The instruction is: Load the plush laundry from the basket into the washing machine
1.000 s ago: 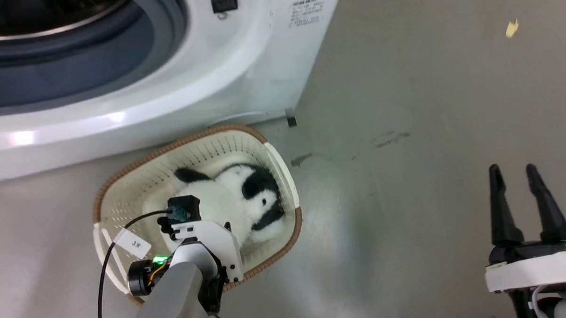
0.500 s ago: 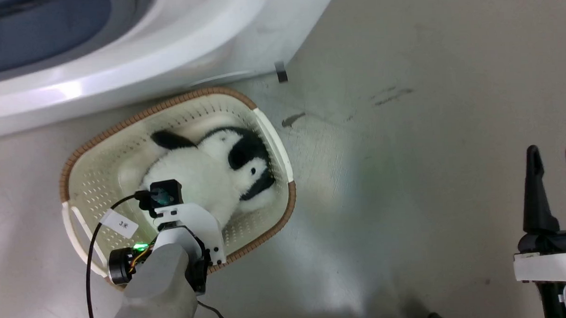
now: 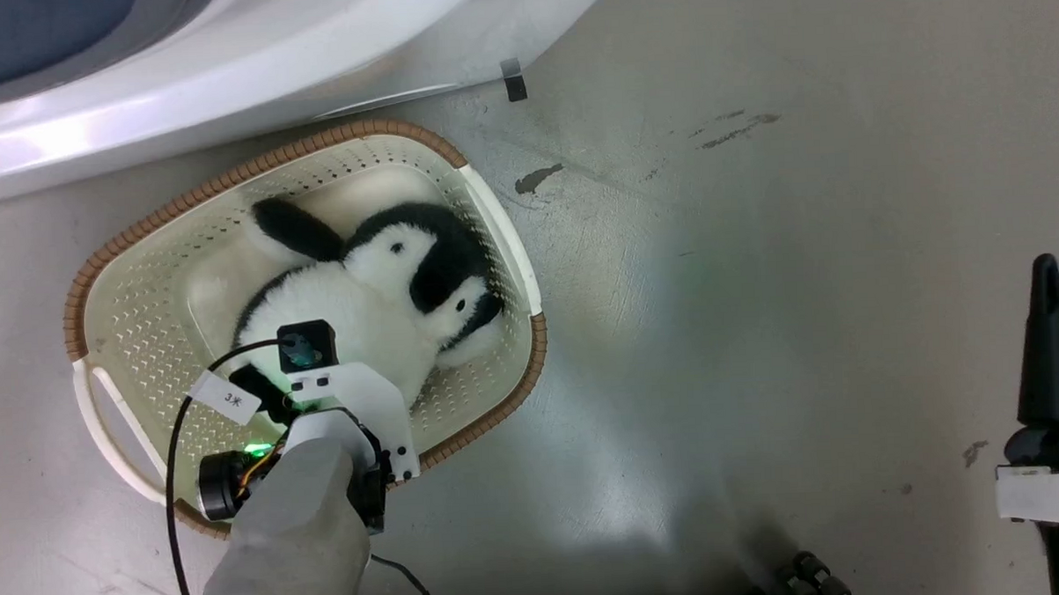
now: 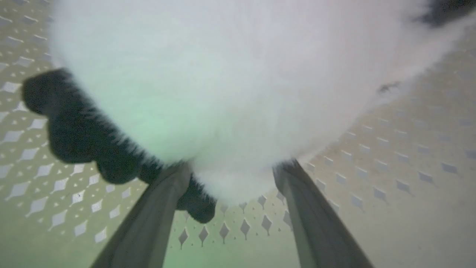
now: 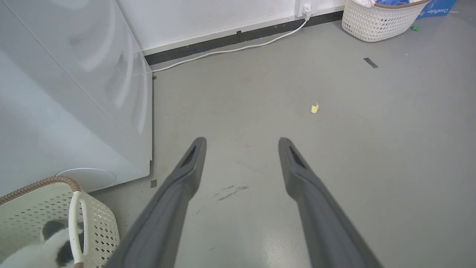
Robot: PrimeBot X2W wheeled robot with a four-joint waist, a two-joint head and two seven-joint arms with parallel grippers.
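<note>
Reaching down into the basket (image 3: 226,179), my left tool (image 4: 231,169) has its two fingers apart, straddling the white body of the plush laundry (image 3: 362,303) right beside a black limb (image 4: 78,137). Fur bulges between the fingers, but nothing is clamped yet. The panda lies on the basket's bottom, and the basket stands on the floor just in front of the washing machine (image 3: 222,62). I judge the toy light, soft and squashy, likely to flop once lifted. A shallow pinch would probably catch only loose fur and slip, so I would sink deeper and close on the thick of the body. My right tool (image 5: 240,143) hangs apart and empty over bare floor, well away from the basket.
</note>
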